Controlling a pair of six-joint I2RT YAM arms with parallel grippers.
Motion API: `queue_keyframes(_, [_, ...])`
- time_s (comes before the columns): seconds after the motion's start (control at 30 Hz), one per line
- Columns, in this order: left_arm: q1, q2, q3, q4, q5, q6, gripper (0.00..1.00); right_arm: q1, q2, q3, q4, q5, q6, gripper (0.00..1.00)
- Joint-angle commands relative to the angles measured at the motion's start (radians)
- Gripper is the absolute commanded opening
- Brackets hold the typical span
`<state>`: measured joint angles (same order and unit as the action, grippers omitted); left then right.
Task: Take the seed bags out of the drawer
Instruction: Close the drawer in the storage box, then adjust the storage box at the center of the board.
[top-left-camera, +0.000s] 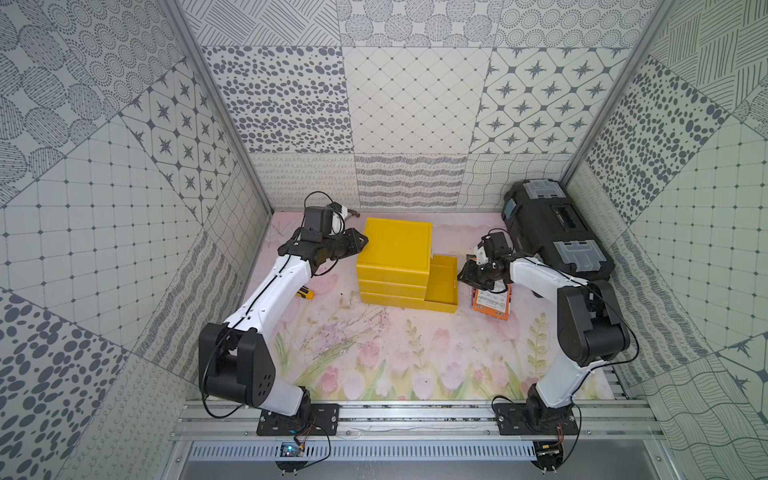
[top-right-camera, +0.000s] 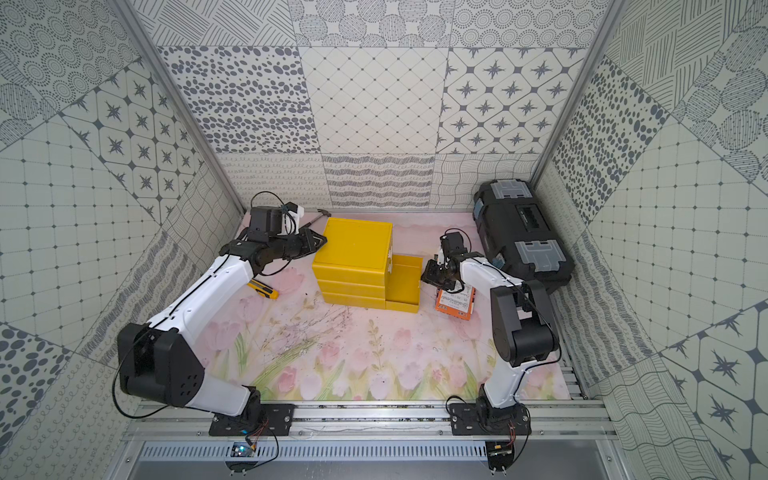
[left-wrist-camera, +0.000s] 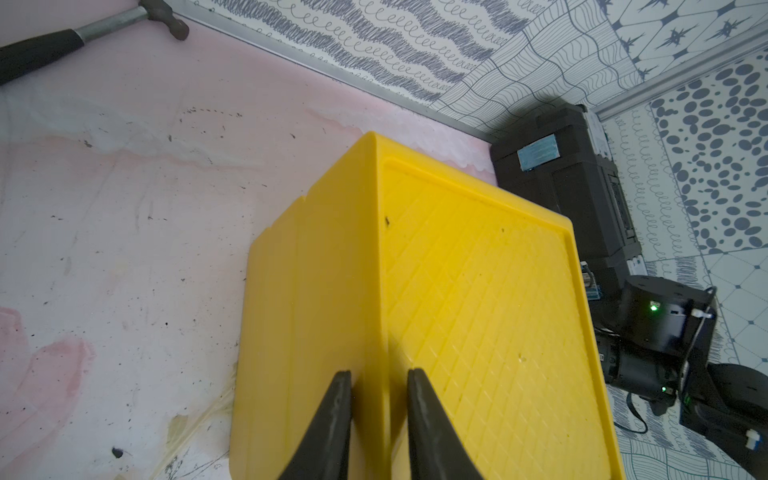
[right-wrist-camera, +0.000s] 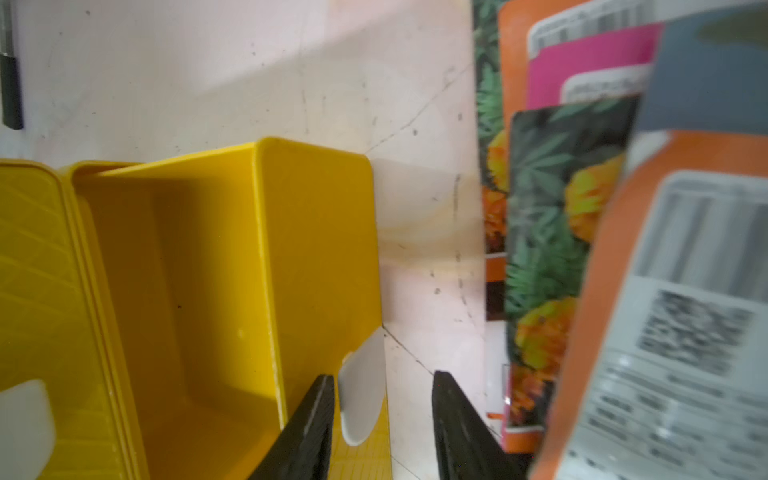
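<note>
Only the right wrist view shows the print on the seed bags. They are flat glossy packets with marigold photos, orange and pink borders and white backs of blurred text, fanned over one another. In both top views they are just an orange-edged pile on the mat, just beside the pulled-out drawer and partly under the right arm's wrist. That wrist view also looks into the drawer's smooth yellow plastic tub with its rounded corners. There the right gripper is spread, its black fingers either side of a frosted white handle tab, pinching nothing. The left wrist view shows the left gripper narrowly parted, straddling the top side edge of the yellow drawer unit, whose lid is moulded in a diamond grid. Whether it clamps that edge I cannot tell. A steel-headed hammer lies by the back wall, a black toolbox fills the far right corner, and a yellow utility knife lies beside the left arm. The mat is pale pink with painted tulips and dark scuffs. The walls carry grey-on-white patchwork patterns.
</note>
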<state>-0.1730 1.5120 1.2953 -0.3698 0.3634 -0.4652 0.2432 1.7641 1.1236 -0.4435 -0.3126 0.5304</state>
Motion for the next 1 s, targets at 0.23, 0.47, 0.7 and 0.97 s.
queue_keyframes(0.23, [-0.006,-0.003,-0.027,-0.218,0.059,0.019,0.25,0.106,0.127,0.069,0.182,-0.158,0.153,0.41])
queue_keyframes(0.47, [-0.006,-0.009,-0.028,-0.213,0.056,0.023,0.25,0.161,0.189,0.095,0.255,-0.205,0.217,0.40])
queue_keyframes(0.7, [-0.005,-0.029,0.008,-0.259,0.013,0.055,0.25,0.197,0.243,0.133,0.296,-0.229,0.250,0.40])
queue_keyframes(0.97, [0.035,-0.107,0.060,-0.320,-0.005,0.060,0.34,0.191,0.232,0.143,0.267,-0.190,0.227,0.41])
